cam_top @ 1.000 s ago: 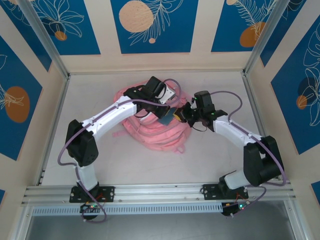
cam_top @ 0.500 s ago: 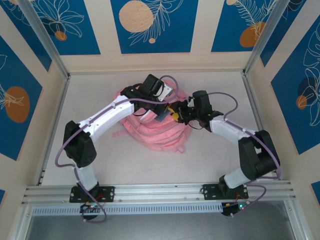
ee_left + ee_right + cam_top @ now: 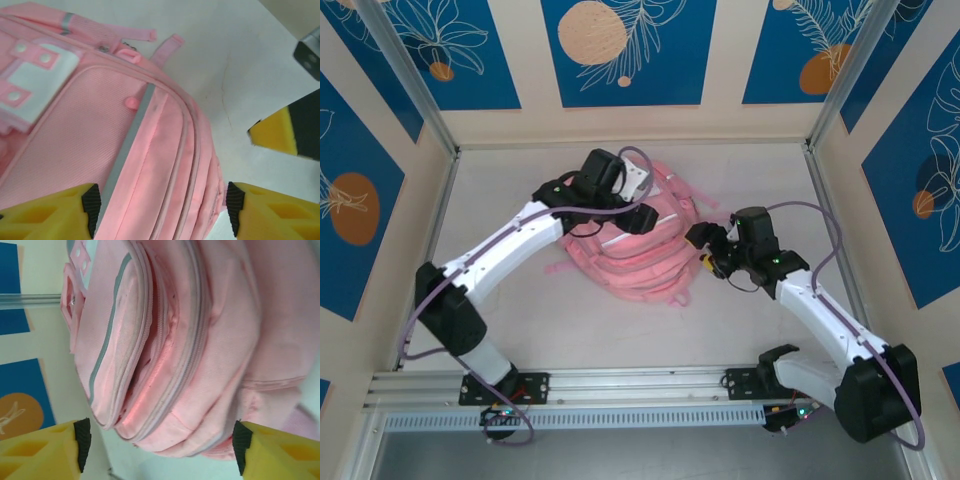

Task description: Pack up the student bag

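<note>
The pink student bag [image 3: 638, 266] lies flat on the table's middle, its white zipper trim running along the edge. My left gripper [image 3: 644, 219] hovers over the bag's upper right part, open; in the left wrist view the bag [image 3: 145, 150] spans the gap between the jaws of that gripper [image 3: 160, 210] without being pinched. My right gripper [image 3: 704, 248] stands just off the bag's right edge, open, facing it. The right wrist view shows the bag [image 3: 200, 340] beyond the open right gripper [image 3: 160, 445], with a zipper gaping slightly [image 3: 150, 335].
Aluminium frame posts and patterned walls [image 3: 620, 60] close in the table on three sides. Bare table surface [image 3: 750, 180] lies to the right and in front of the bag. A yellow fingertip of the right gripper [image 3: 274, 134] shows in the left wrist view.
The right gripper has pulled back to the right, off the bag. The left gripper has risen a little. The dark blue item seen between the grippers earlier is no longer visible.
</note>
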Controlling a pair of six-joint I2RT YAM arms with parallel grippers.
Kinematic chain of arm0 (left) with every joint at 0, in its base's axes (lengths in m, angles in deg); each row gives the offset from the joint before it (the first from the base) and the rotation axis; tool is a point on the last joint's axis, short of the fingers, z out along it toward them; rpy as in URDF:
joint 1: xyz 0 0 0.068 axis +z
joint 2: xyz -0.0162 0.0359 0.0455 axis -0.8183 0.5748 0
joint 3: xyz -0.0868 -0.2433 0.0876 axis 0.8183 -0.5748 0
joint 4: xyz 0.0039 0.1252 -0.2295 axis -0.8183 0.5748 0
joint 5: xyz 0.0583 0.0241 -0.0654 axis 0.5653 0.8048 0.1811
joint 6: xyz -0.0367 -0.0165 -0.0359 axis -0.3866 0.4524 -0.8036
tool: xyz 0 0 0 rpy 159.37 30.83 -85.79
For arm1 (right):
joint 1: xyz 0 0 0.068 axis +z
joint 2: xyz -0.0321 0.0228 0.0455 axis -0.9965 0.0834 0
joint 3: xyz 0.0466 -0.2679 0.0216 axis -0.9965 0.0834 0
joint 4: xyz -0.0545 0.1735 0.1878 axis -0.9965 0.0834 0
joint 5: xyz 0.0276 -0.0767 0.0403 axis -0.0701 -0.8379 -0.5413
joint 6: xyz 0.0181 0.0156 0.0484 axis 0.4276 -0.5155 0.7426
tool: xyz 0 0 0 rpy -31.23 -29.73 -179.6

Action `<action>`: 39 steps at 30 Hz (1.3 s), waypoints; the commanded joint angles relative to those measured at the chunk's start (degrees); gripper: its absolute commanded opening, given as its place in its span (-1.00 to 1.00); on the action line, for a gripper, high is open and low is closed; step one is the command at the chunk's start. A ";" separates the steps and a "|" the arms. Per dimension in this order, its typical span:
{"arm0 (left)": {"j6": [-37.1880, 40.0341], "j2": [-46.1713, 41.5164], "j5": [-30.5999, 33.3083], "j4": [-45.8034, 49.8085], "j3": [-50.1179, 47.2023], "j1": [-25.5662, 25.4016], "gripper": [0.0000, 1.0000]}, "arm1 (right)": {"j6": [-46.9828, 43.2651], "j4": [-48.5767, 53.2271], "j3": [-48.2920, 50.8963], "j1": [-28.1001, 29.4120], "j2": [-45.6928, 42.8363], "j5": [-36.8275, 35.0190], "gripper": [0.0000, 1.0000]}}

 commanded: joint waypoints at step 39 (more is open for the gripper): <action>10.31 -8.28 -1.44 -3.12 -26.69 7.65 -0.24 | -6.20 4.36 -14.84 15.82 21.69 -1.84 0.49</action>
